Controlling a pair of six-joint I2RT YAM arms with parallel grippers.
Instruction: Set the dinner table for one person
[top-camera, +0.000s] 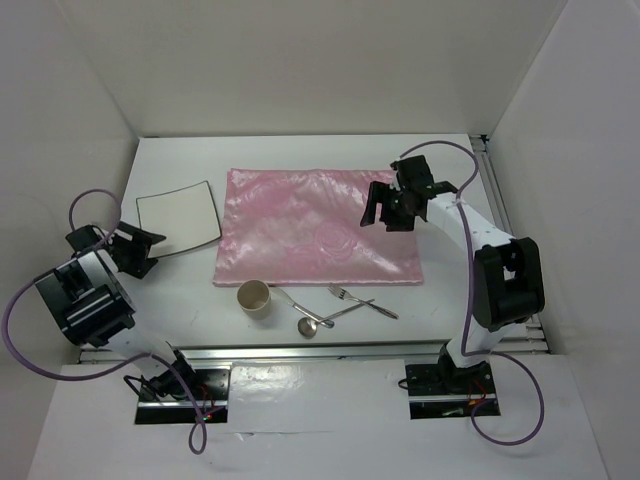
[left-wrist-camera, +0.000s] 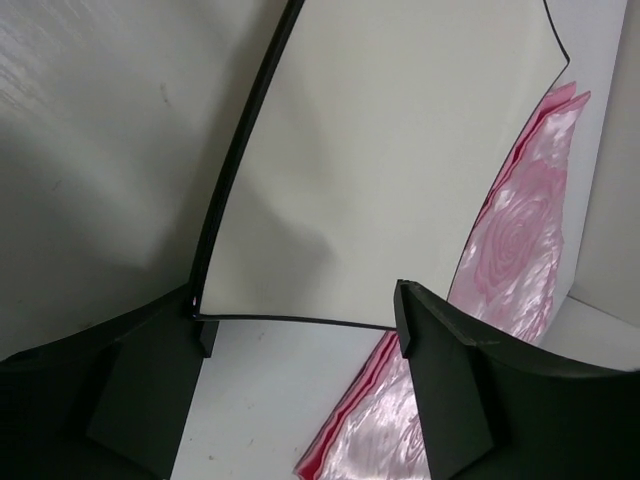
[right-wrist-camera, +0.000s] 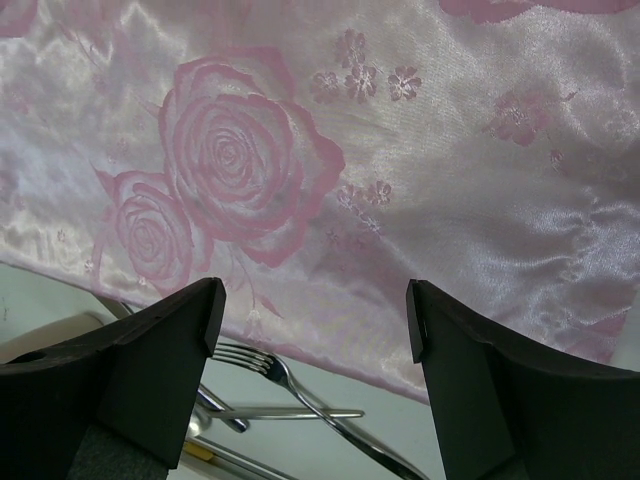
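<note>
Left pincer (top-camera: 148, 252) wide open, empty, at a corner of the square plate (top-camera: 180, 217). Right pincer (top-camera: 388, 215) open, empty, over the pink satin cloth (top-camera: 290, 230). White surface (top-camera: 300, 155) lies under everything: rigid, fixed, nothing to grip. Plate is probably stiff, slick, breakable, so take its rim.

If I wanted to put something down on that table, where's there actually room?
The table is bare along the far strip behind the pink cloth, and at the near left between the plate and the cup. The cloth's left half is bare too; the right pincer hangs over its right end. Crowded: the near strip, with cup and crossed cutlery.
</note>
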